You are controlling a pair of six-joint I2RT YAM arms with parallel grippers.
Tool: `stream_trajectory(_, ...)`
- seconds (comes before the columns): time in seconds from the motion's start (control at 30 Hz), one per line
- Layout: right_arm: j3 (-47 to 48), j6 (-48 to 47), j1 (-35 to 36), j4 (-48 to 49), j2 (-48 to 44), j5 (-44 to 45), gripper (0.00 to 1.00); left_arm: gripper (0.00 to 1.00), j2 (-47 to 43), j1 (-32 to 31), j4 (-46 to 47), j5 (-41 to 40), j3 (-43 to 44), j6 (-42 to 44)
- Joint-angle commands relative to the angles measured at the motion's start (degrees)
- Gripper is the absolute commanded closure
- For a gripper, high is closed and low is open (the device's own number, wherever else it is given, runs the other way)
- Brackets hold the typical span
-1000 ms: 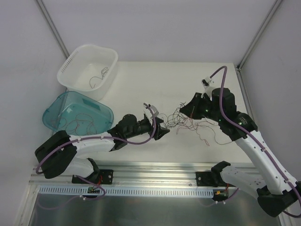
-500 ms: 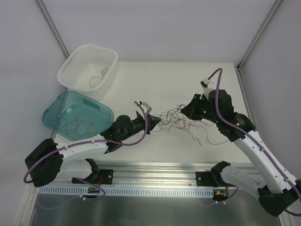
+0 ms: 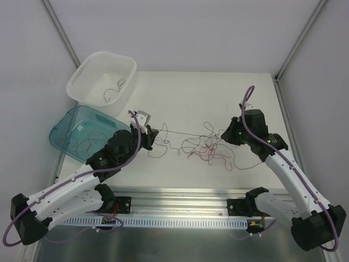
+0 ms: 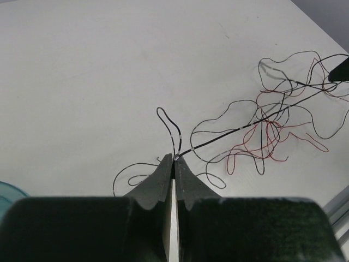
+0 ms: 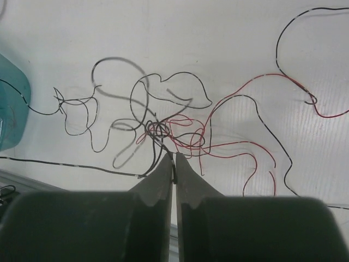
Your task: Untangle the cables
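The cables (image 3: 203,148) lie mid-table as a loose tangle of hair-thin red and black strands, with a small knot (image 5: 158,130) at its centre. My left gripper (image 3: 157,132) is to the tangle's left, beside the teal bin. It is shut on one black strand (image 4: 229,134) that runs straight and taut back into the tangle (image 4: 269,128). My right gripper (image 3: 223,134) is at the tangle's right side. In the right wrist view its jaws (image 5: 174,159) pinch a black strand leading out of the knot. Loose red loops (image 5: 240,144) trail off to the right.
A white basket (image 3: 87,73) at the back left holds a few strands. The teal bin (image 3: 65,128) in front of it holds red strands and touches my left arm. An aluminium rail (image 3: 180,199) runs along the near edge. Walls close in on both sides.
My left gripper closed on a black strand and pulled left toward the teal bin, drawing it taut. The tangle spread out flatter. My right gripper shifted slightly right.
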Motion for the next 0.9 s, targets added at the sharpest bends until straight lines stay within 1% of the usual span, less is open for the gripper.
stream_trajectory(0.0,-1.10,-4.67,-0.65,0.14,1.79,-0.15,0.93,1.00,-0.83,1.19,-7.27,-1.82,5.35,1.35)
stream_trajectory(0.03,-1.97,-4.94,-0.30,1.11,2.06,-1.90,0.92,1.00,-0.39,1.19,-7.97,-0.67,7.10,1.17)
stream_trajectory(0.1,-2.68,-4.95,1.46,2.88,1.89,-1.05,0.92,1.00,0.67,1.19,-9.47,1.09,8.78,0.29)
stream_trajectory(0.17,-3.56,-5.38,1.55,3.58,2.24,-0.60,0.87,1.00,1.19,1.19,-10.52,2.33,10.89,-0.94)
stream_trajectory(0.2,-4.00,-5.56,1.64,4.02,2.15,-0.69,0.74,1.00,1.46,1.19,-11.14,2.51,11.86,-1.29)
stream_trajectory(0.23,-4.44,-6.17,1.55,4.80,1.80,-1.64,0.66,1.00,1.72,1.19,-12.01,2.51,14.13,-1.82)
stream_trajectory(0.27,-6.01,-6.35,1.73,6.55,1.54,-2.26,0.55,1.00,2.94,1.19,-14.11,2.77,15.54,-1.82)
stream_trajectory(0.33,-7.51,-7.23,1.90,8.75,1.10,-5.15,0.47,1.00,4.09,1.19,-16.05,3.29,19.66,-2.17)
stream_trajectory(0.4,-10.15,-7.67,2.34,12.62,0.57,-7.53,0.40,1.00,5.76,1.19,-17.64,4.00,21.70,-2.61)
stream_trajectory(0.5,-12.52,-7.50,2.61,17.81,0.83,-13.50,0.38,1.00,7.08,1.19,-19.13,4.97,24.43,-3.40)
stream_trajectory(0.53,-13.23,-7.06,2.52,19.30,0.74,-17.00,0.38,1.00,7.26,1.19,-19.49,4.71,25.22,-3.66)
stream_trajectory(0.57,-14.19,-6.10,2.61,23.14,0.39,-19.04,0.38,1.00,7.70,1.19,-20.10,4.27,25.49,-4.01)
stream_trajectory(0.67,-15.43,-3.82,2.61,28.17,-2.50,-25.11,0.32,1.00,8.84,1.19,-21.34,3.03,25.58,-4.54)
stream_trajectory(0.73,-13.86,-3.19,2.87,28.72,-4.87,-26.61,0.31,1.00,9.54,1.19,-21.43,3.38,24.35,-5.16)
stream_trajectory(0.77,-13.24,-2.06,3.22,28.63,-5.93,-26.35,0.29,1.00,10.15,1.19,-21.43,3.56,23.82,-6.12)
stream_trajectory(0.87,-9.90,-1.69,3.40,25.91,-8.75,-22.67,0.27,1.00,11.30,1.10,-21.43,4.53,21.54,-7.97)
